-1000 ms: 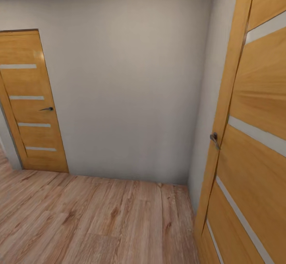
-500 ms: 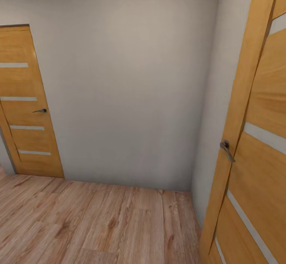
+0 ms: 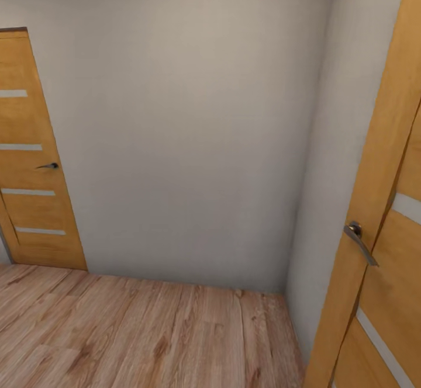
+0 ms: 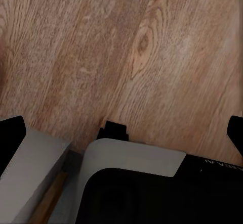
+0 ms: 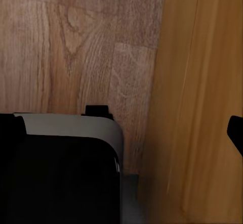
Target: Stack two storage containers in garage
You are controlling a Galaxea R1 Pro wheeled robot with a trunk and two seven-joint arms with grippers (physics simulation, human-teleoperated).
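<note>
The robot is on its way through a hallway with a wood-plank floor [image 3: 146,335], between two closed doors. No container is visible. Both pincers' width I cannot tell. Next it must probably drive on and search.

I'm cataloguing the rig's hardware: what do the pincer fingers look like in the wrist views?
The left pincer has two plain matte black fingertips with blunt, angled ends and no visible markings or cables. The right pincer has the same black finish. One tip is distinct, while the other blends into the dark bodywork behind it.
</note>
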